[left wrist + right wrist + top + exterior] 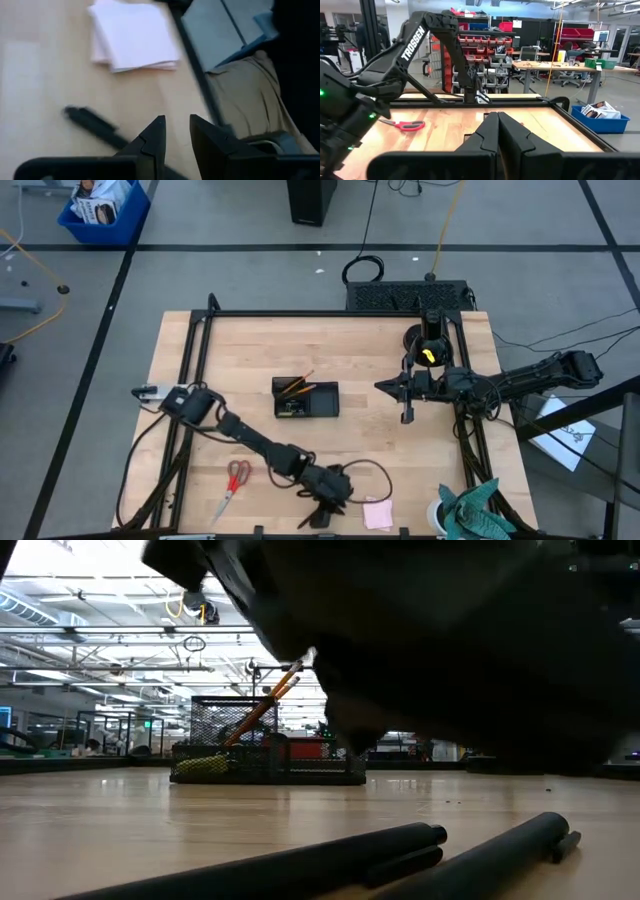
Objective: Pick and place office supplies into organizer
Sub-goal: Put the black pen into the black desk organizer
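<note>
red-handled scissors (234,483), pink sticky-note pad (377,513), black organizer (306,399)

Table (250,350): pale wood, smooth, with a soft shine.
Organizer (325,402): black wire mesh, see-through like a net, looks like metal.
Pencils (262,705): orange painted wood, a bit shiny.
Pens (330,858): black, smooth, matt, like plastic.
Scissors (234,480): red plastic handles, grey metal blades.
Pad (134,35): soft, flat paper, matt.
Plant (475,510): teal leaves, white pot.
Left gripper (176,139): dark, hard fingers, matt, like plastic.
Right gripper (498,131): same dark matt look.
Frame (330,313): black metal bars around the table.
</note>
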Available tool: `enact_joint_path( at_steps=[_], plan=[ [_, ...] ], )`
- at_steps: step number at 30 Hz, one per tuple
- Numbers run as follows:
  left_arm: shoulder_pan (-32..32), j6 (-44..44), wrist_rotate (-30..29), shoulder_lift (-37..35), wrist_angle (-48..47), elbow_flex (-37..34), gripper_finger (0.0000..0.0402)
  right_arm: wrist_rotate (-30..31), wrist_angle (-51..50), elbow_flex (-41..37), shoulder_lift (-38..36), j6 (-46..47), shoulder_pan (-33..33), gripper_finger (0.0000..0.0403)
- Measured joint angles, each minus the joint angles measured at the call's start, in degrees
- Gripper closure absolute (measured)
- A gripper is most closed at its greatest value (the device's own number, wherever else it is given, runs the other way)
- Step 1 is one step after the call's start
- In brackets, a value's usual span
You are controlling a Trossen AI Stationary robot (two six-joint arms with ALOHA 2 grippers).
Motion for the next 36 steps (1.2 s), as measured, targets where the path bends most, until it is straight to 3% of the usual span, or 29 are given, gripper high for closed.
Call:
enact_joint_path(
  at_steps=[10, 19, 26, 36],
  plan=[
    [1.93, -2.35, 3.06, 0.37, -4.82, 0.00, 0.0312, 0.00, 0.11, 0.00, 0.02, -0.99, 0.00, 0.0403],
    [0.82, -2.17, -1.70, -0.16, -15.65, 0.26, 0.0312, 0.00, 0.00, 0.00, 0.02, -0.88, 0.00, 0.0403],
    [0.57, -1.94, -2.16, -0.15, -21.78, 0.28, 0.0312, 0.00, 0.00, 0.00, 0.02, -0.86, 0.00, 0.0403],
    [0.40, 2.58, -3.78, -0.15, -23.88, 0.11, 0.0312, 0.00, -0.02, 0.00, 0.02, -0.92, 0.00, 0.0403]
  ],
)
